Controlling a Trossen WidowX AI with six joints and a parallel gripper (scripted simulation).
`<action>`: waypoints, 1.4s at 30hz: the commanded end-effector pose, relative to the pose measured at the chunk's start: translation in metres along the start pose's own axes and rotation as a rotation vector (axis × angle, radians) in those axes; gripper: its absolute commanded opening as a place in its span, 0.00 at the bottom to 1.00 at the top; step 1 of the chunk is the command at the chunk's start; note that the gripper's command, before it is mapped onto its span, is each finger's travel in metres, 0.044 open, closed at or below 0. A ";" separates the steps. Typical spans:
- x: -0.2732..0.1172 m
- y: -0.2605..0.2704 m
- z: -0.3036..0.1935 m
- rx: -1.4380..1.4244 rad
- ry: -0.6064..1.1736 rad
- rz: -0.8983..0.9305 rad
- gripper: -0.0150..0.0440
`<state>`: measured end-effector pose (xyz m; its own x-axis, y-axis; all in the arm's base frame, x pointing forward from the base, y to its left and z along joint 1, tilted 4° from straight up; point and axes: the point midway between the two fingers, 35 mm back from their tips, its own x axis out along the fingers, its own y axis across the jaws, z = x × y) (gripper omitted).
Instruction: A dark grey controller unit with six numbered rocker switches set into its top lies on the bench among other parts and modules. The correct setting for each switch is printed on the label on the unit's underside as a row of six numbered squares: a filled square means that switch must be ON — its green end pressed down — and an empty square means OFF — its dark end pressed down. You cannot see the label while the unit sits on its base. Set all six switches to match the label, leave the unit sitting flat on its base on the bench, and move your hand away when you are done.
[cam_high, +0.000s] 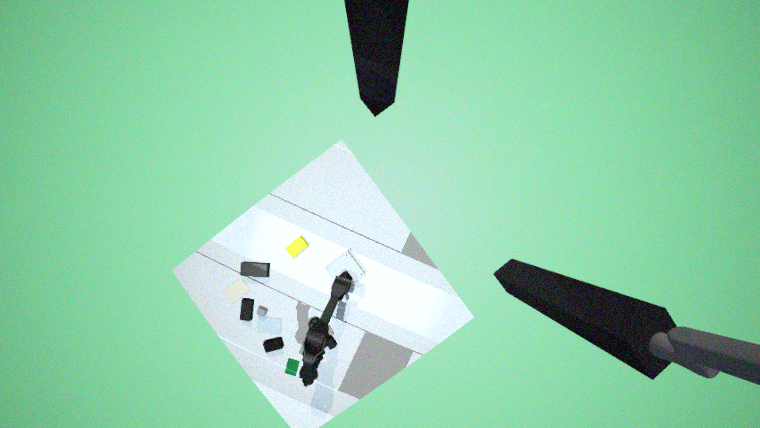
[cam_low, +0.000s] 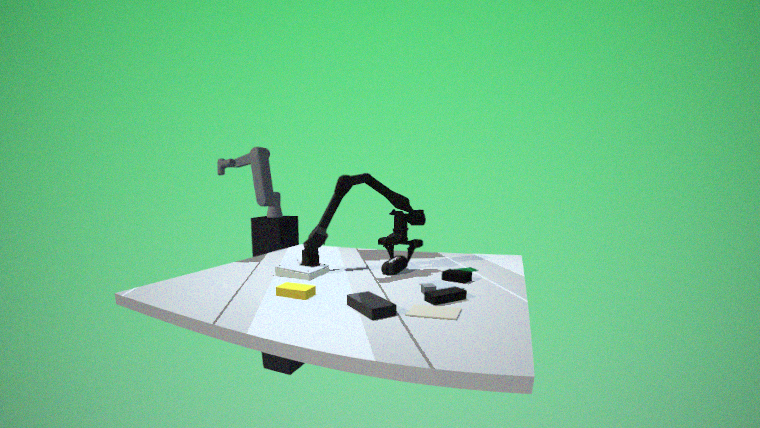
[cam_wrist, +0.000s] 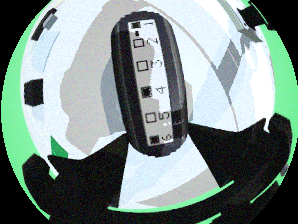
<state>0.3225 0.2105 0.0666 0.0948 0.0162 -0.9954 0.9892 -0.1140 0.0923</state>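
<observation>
The dark grey controller unit (cam_low: 394, 265) (cam_wrist: 172, 75) lies at the bench with its label side up, facing the wrist camera. The label (cam_wrist: 150, 80) shows squares 1, 4 and 6 filled, and 2, 3 and 5 empty. My gripper (cam_low: 400, 258) (cam_wrist: 157, 132) points down over the unit, and its fingers stand wide, one against each long side, toward the 6 end. It looks shut on the unit. The rocker switches face away and are hidden. In the top view the arm hides most of the unit.
Nearby lie two black blocks (cam_high: 246, 308) (cam_low: 456, 275), a small grey cube (cam_high: 262, 310), a green tile (cam_high: 291, 366) and a pale blue sheet (cam_high: 269, 324). Farther off lie a dark grey block (cam_high: 255, 269) (cam_low: 372, 305), a cream plate (cam_high: 236, 290) and a yellow block (cam_high: 296, 246) (cam_low: 295, 290).
</observation>
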 end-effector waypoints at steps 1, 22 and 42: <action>-0.009 0.002 0.000 -0.001 0.007 0.011 0.82; -0.023 0.002 0.007 -0.001 0.007 0.011 0.82; -0.032 -0.001 0.016 -0.002 0.006 0.011 0.82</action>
<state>0.3182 0.1966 0.0932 0.1008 0.0192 -0.9947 0.9885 -0.1153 0.0979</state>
